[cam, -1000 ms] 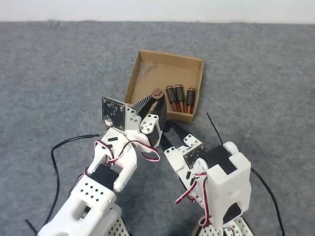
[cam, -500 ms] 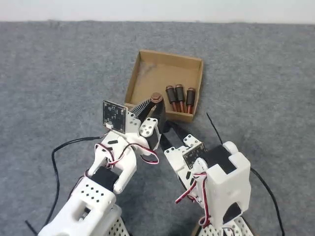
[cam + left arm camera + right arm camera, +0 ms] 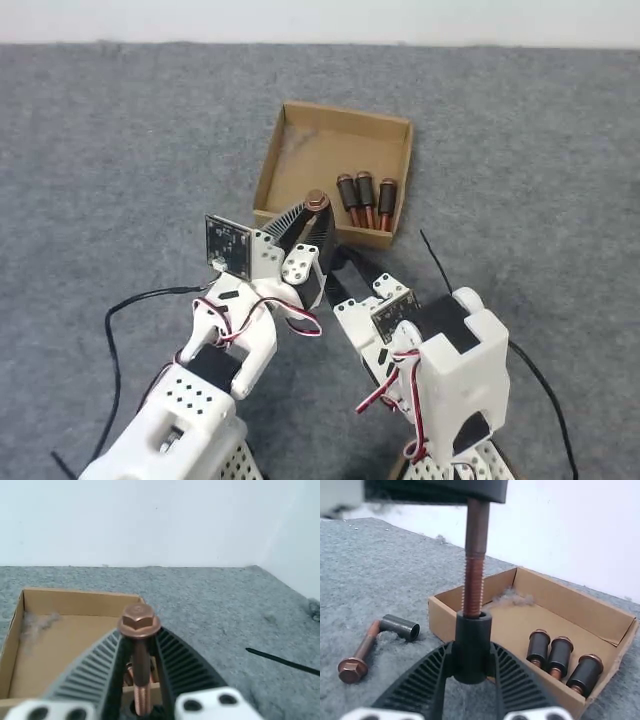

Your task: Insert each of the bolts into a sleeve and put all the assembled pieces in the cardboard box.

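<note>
your left gripper [image 3: 139,639] was closed on a bolt [image 3: 139,621], its head just past the jaw tips. your right gripper [image 3: 472,661] was clamped around a sleeve [image 3: 473,630], and the bolt's threaded tip sat in the sleeve's mouth. beyond those jaws lay the cardboard box [image 3: 560,599] with three assembled pieces [image 3: 560,656] inside; a loose bolt [image 3: 359,654] and a loose sleeve [image 3: 401,626] lay beside the box.

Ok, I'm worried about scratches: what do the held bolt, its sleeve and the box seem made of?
Bolt: metal, coppery and slightly shiny, judging by its hex head and cut threads. Sleeve: smooth matte black tube, metal or plastic; the look leaves it open. Cardboard box: plain brown matte cardboard with thin folded walls.
</note>
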Robot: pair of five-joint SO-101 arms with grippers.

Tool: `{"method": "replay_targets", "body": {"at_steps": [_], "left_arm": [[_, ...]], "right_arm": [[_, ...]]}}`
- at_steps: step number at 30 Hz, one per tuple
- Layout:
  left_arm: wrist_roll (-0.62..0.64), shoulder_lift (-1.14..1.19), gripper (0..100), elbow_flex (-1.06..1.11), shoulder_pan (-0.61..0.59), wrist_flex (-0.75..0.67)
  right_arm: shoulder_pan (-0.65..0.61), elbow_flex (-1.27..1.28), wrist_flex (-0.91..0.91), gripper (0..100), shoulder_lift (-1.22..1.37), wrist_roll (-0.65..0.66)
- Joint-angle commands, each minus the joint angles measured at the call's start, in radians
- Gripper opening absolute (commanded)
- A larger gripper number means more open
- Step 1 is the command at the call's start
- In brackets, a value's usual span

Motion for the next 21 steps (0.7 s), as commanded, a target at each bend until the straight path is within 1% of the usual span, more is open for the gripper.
{"method": "replay_targets", "body": {"at_steps": [1,6,9,21], "left_arm": [[-0.014,-0.014,1,-0.007,0.008,0.026],[-0.014,-0.014,1,-0.01,0.005,0.014],[-0.014,-0.014,1,-0.01,0.0,-0.064],[-0.014,-0.012,1,-0.044,-0.009,-0.068]], "right_arm": [[-0.002,-0.005,-0.027,0.6,-0.016,-0.012],[-0.002,-0.002,-0.027,0.6,-0.016,-0.012],[-0.004,-0.002,-0.027,0.6,-0.016,-0.012],[-0.004,-0.003,-0.027,0.6,-0.016,-0.012]]}}
